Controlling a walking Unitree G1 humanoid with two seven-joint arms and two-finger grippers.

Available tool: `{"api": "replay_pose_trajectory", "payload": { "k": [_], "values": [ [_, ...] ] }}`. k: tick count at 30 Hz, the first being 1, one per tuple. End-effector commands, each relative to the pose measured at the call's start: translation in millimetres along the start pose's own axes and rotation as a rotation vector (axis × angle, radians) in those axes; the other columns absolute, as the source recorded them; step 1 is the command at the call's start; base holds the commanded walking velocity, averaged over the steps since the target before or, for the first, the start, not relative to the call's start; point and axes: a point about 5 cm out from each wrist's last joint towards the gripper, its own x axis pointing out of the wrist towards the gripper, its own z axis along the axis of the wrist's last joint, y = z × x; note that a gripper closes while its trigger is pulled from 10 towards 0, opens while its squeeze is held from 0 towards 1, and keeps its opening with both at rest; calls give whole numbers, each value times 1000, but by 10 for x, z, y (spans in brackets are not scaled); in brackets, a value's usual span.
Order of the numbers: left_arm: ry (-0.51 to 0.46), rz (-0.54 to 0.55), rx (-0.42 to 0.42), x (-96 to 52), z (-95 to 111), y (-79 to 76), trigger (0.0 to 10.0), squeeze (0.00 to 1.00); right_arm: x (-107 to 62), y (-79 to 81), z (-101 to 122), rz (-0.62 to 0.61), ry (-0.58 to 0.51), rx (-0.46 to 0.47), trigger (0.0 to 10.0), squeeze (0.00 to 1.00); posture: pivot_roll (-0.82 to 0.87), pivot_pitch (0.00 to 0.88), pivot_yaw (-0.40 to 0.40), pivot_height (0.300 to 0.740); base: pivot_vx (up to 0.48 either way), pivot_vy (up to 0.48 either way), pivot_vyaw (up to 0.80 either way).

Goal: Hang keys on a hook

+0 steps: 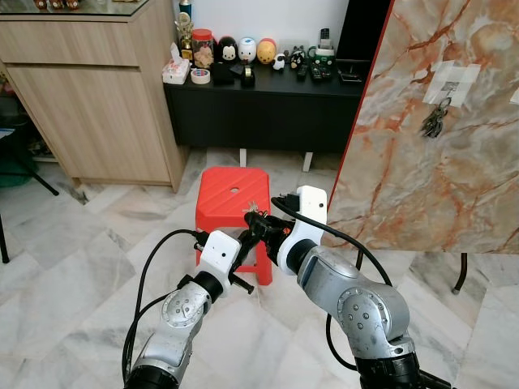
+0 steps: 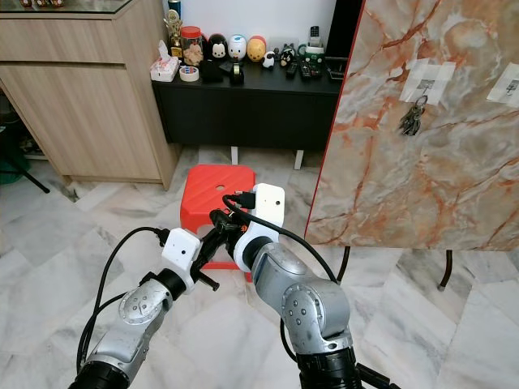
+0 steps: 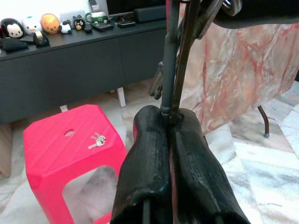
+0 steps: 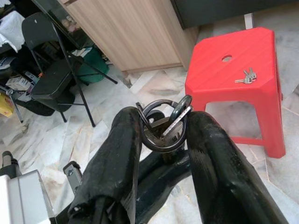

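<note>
Both grippers are meeting low in front of the robot, above the near edge of a red plastic stool (image 1: 233, 194) standing on the pale marble floor (image 1: 81, 267). The left gripper (image 3: 169, 122) is showing its 2 black fingers pressed together, pinching a thin dark metal piece that rises from their tips. The right gripper (image 4: 163, 122) is holding its fingers spread a little around a dark key ring (image 4: 162, 126) carrying a key; the ring is sitting between the 2 fingers, touching them.

A small loose set of keys (image 3: 97, 139) is lying on top of the stool, near the round hole in its seat. Another bunch of keys (image 1: 433, 119) is hanging high on a marble-patterned board (image 1: 438, 162) standing to the robot's right, just under a taped patch; the board's red edge is rising to the right of the stool.

Behind the stool, a low black cabinet (image 1: 259, 109) is carrying jars, small figurines and remotes. A tall wooden cupboard (image 1: 89, 97) is standing to the left, and a black folding chair (image 4: 56, 79) is sitting further left beside it.
</note>
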Motion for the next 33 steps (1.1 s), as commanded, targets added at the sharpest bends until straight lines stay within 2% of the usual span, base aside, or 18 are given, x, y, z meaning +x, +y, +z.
{"api": "replay_pose_trajectory", "payload": {
  "k": [1,15,28,33],
  "values": [
    [2,15,-3,-26,-21,20,0,0,-31,48,77,7,-43,13,10000,0,39,36,-74,740,0,0,0],
    [15,3,1,-63,-45,27,0,0,-67,-237,188,-87,-72,-45,10000,0,39,36,-74,740,0,0,0],
    [13,7,1,-66,-41,37,0,0,-151,-567,246,-188,-80,-87,10000,0,41,38,-71,740,0,0,0],
    [13,7,1,-65,-41,40,0,0,-158,-601,239,-194,-76,-92,10000,0,40,38,-71,740,0,0,0]
  ]
}}
